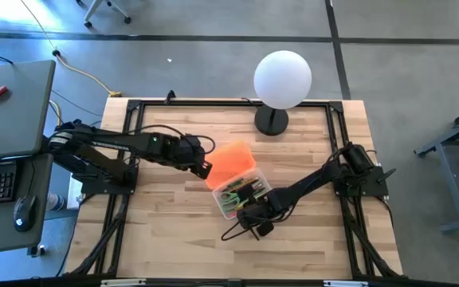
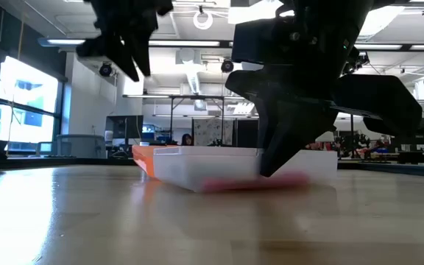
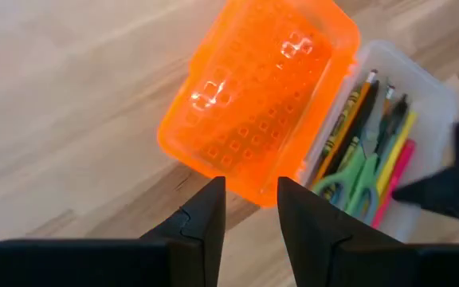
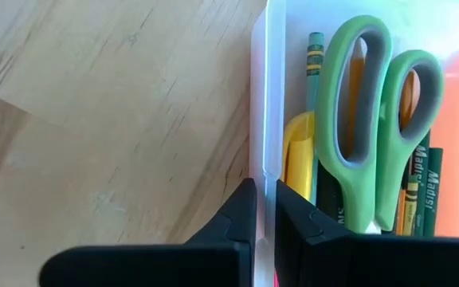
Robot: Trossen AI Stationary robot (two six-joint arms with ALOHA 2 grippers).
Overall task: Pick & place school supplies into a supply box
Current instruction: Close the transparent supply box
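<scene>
Two arms crowd the supply box [image 1: 241, 191] mid-surface [image 1: 166, 239]. Its orange lid [image 3: 257, 96] is flipped open, with green-handled scissors [image 4: 373, 119], pencils [image 3: 349, 119] and a pink marker [image 3: 395, 179] lying inside. Right end effector [image 4: 265, 209] is pinched tight on the box's clear wall; left end effector [image 3: 251, 209] hovers over the lid, fingers apart, empty

The supply box [image 2: 219, 165] is blurred in the low view; right arm hides its middle.
</scene>
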